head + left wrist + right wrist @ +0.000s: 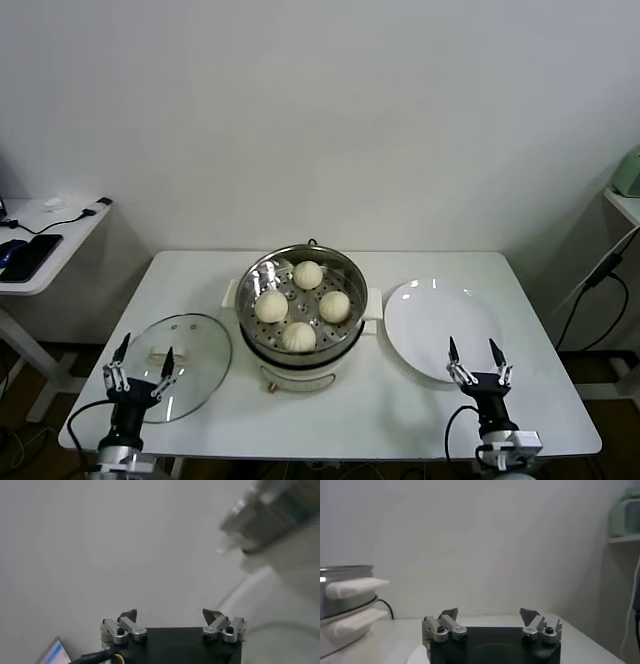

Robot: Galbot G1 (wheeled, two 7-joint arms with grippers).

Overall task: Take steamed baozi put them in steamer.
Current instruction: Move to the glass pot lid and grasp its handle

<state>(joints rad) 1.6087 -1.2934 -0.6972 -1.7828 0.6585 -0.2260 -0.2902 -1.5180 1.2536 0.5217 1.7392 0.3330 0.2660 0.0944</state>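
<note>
1. The steamer [302,310] stands mid-desk [400,400] with four buns [301,304] on its holed tray (none elsewhere).
2. The plate [440,315] beside it is bare; the glass lid [185,360] lies flat on the other side.
3. The left end effector [140,362] sits released over the lid's near edge.
4. The right end effector [478,358] sits released by the plate's near edge.

Baozi [301,306] in steamer [262,268], mid-table
</note>
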